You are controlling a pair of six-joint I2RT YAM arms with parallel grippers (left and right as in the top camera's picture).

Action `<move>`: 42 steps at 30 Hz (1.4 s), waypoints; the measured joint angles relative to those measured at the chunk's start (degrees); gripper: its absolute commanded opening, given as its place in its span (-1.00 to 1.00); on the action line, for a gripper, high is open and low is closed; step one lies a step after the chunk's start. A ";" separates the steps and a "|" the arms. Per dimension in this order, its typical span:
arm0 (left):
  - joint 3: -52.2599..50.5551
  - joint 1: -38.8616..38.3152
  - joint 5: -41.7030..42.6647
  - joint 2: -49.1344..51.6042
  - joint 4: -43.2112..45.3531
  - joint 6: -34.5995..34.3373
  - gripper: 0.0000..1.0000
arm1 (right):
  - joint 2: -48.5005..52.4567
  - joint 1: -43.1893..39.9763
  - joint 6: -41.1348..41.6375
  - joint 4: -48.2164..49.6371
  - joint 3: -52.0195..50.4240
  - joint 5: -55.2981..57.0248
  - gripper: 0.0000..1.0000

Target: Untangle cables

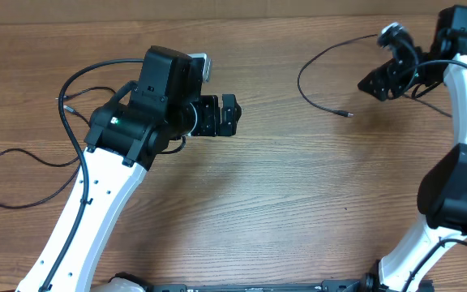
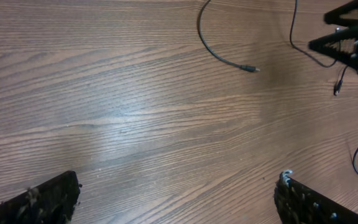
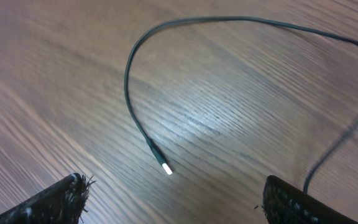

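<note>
Far left: one thin black cable (image 1: 10, 152) lies loose on the table (image 1: 282, 203), looping out to the edge, one end up near the left arm's (image 1: 96, 211) own thicker lead. That arm lies across part of the loop in my overhead view, so I can't follow its whole run. Left gripper (image 1: 235, 115) points right over bare wood, jaws spread wide, nothing between them; wrist cam confirms only wood grain under it. Centre of the table is bare wood. Right of centre: second cable (image 1: 301, 81) sweeps in an open arc from the far right corner round to a silvery plug (image 1: 349, 115) lying flat on the wood, well apart from the first cable. Right gripper (image 1: 382, 83) sits just beside that arc, jaws released and wide, plug below and between the fingers in its wrist cam but not touched. A blurred strand runs close by its right finger; contact I can't tell. Left wrist cam also shows another small plug end (image 2: 337, 90) hanging under the right gripper.
</note>
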 measured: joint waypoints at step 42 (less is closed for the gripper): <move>0.00 0.00 0.37 0.00 5.11 0.07 0.99 | 18.34 5.95 -23.74 3.91 -2.60 -1.57 -0.92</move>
